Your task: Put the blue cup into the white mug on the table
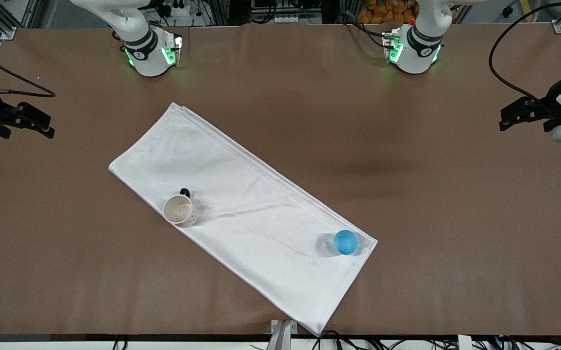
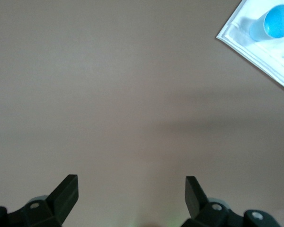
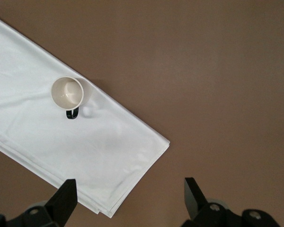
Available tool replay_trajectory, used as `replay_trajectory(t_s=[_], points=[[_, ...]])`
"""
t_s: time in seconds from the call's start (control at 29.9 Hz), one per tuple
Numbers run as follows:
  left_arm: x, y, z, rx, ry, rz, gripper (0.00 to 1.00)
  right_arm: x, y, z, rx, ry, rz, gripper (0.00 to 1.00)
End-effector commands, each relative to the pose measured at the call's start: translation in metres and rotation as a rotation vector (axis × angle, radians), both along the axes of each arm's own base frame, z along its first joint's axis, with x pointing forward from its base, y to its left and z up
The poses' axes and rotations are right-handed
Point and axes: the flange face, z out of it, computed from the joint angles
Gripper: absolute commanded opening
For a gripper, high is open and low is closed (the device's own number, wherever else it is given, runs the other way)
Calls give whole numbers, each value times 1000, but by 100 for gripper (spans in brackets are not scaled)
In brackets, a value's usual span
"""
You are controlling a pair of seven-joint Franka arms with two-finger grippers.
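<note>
The blue cup (image 1: 346, 242) (image 2: 277, 22) stands mouth up on a long white folded cloth (image 1: 241, 214), near the cloth's corner toward the left arm's end of the table (image 1: 406, 194). The white mug (image 1: 179, 210) (image 3: 67, 92) stands upright on the same cloth toward the right arm's end, with its black handle turned toward the robots' bases. It is farther from the front camera than the cup. My left gripper (image 1: 503, 119) (image 2: 131, 187) hangs open over bare table at its own end. My right gripper (image 1: 47, 127) (image 3: 130, 189) hangs open over the cloth's corner (image 3: 109, 208), holding nothing.
The cloth lies diagonally across the middle of the table, one corner reaching the table's front edge (image 1: 319, 333). The two robot bases (image 1: 151, 53) (image 1: 414, 48) stand along the edge farthest from the front camera. Cables trail past both ends.
</note>
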Motion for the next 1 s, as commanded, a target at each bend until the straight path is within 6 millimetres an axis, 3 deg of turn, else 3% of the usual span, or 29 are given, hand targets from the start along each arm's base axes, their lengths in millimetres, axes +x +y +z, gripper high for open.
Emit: replay_trajectory(t_s=[0.0, 0.2, 0.43, 0.53, 0.67, 0.77, 0.97], points=[[1, 2, -1, 23, -6, -23, 100, -10, 1, 3, 15, -8, 12, 100], [5, -4, 2, 25, -14, -23, 100, -10, 5, 2, 15, -6, 18, 100], [21, -9, -27, 29, 33, -24, 100, -11, 13, -1, 18, 3, 21, 100], [39, -16, -49, 30, 47, -31, 100, -12, 23, -8, 17, 16, 36, 100], [68, -59, -85, 43, 66, -19, 100, -13, 32, -16, 36, 26, 20, 100], [84, -88, -112, 59, 70, 46, 100, -12, 39, -32, 73, 35, -8, 100], [100, -132, -152, 65, 31, 108, 100, -15, 66, -70, 73, 12, 8, 100]])
